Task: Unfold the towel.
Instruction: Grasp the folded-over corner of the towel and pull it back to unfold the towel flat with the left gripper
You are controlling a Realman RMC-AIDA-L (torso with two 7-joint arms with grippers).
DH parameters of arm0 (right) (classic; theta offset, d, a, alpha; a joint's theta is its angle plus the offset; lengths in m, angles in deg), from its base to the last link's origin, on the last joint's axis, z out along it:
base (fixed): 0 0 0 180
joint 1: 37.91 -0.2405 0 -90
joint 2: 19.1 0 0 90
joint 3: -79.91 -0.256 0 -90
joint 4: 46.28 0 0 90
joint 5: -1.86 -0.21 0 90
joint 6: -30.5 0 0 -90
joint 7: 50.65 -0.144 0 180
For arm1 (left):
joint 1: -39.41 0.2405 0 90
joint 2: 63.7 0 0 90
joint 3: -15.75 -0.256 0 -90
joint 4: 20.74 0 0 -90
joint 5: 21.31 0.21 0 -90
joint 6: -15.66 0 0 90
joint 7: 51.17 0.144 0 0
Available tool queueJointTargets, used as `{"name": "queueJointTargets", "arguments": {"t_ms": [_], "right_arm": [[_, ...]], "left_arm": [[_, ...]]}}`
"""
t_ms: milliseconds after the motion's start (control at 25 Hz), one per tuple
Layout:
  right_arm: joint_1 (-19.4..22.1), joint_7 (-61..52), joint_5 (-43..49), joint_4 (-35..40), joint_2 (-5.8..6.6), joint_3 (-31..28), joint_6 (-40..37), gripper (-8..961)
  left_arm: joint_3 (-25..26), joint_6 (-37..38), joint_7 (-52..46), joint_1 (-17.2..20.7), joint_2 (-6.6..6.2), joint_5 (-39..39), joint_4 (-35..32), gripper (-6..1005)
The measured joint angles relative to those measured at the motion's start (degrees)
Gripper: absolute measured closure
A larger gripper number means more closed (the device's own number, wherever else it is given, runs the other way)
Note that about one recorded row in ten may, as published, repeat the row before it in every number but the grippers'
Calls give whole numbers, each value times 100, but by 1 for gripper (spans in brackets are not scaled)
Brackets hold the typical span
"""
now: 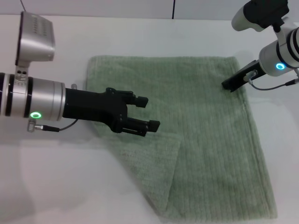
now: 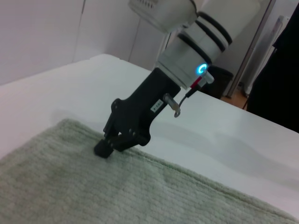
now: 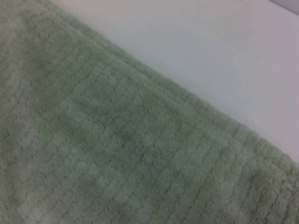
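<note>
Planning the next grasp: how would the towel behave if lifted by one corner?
Probably floppy: the towel lies flat with a soft fold near its front-left edge, so it would drape. Its thick terry pile suggests good grip, not slipperiness. The right gripper rests at its far right edge.

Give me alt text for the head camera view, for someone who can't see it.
A pale green towel lies on a white table, its near-left corner folded over onto itself. The left gripper, fingers apart and empty, hovers over the towel's left part, while the right gripper touches down at the towel's far-right corner.
</note>
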Motion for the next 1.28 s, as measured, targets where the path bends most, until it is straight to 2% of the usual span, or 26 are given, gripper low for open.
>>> {"name": "queueJointTargets", "arguments": {"t_ms": [240, 640, 800, 840, 1000, 1080, 1280], "right_arm": [[-6, 0, 0, 0, 8, 0, 0, 953], [-22, 0, 0, 0, 23, 0, 0, 953], [-24, 0, 0, 0, 24, 0, 0, 953], [-24, 0, 0, 0, 24, 0, 0, 953], [-24, 0, 0, 0, 28, 0, 1, 953], [-24, 0, 0, 0, 29, 0, 3, 953], [-24, 0, 0, 0, 32, 0, 7, 953]], "left_arm": [[-486, -365, 104, -104, 27, -212, 291, 157], [-1690, -1286, 178, -64, 33, -1034, 355, 157], [-1843, -1432, 203, -56, 33, -1122, 361, 157], [-2089, -1662, 203, -78, 33, -1141, 405, 156], [-2335, -1856, 198, -93, 33, -1158, 422, 156], [-2613, -2060, 197, -96, 33, -1218, 423, 157], [-2814, -2184, 192, -104, 33, -1283, 423, 161]]}}
